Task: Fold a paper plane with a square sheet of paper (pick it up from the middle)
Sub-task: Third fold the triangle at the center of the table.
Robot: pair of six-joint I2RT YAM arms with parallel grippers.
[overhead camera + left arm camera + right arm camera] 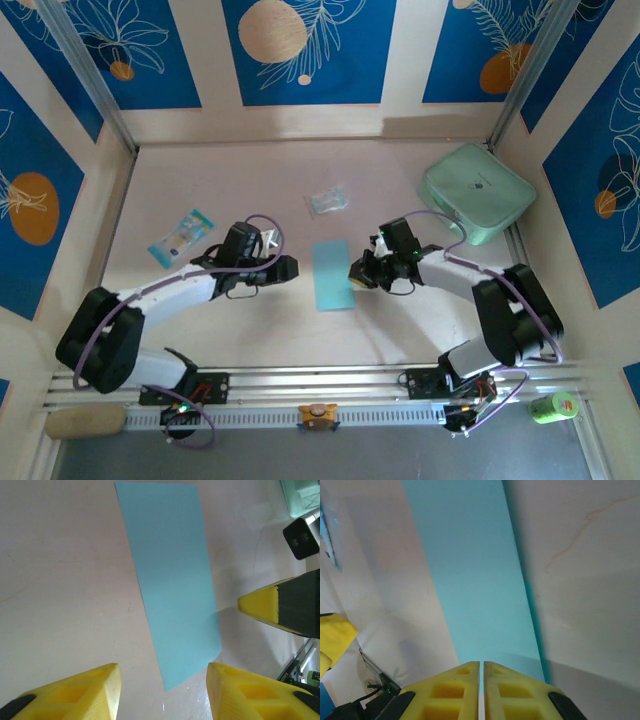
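A thin light-blue sheet of paper (332, 275) lies flat near the middle of the pale bench (300, 340), between the two arms. Its outline here is a narrow rectangle. The long axis runs from the far edge of the bench toward the near edge, leaning slightly, with the short ends facing far and near.

The left gripper (291, 268) sits just off the sheet's left long edge. In the left wrist view its yellow fingers (75, 695) stand roughly half apart with nothing between them but bare bench and the sheet's nearest corner (170, 580) below.

The right gripper (356, 279) is at the sheet's right long edge, toward the near end. In the right wrist view its two yellow fingers (452, 692) are pressed together with only a hairline gap, directly over the end of the sheet (470, 580). The paper's edge is not nipped between them. The left wrist view shows the tip of that gripper (260, 605) just beside the sheet's edge.

A mint-green zipped case (478, 192) sits at the far right corner of the bench. A clear crumpled plastic wrapper (328, 201) lies beyond the sheet's far end. A small blue-and-white printed packet (181, 236) lies toward the left edge.
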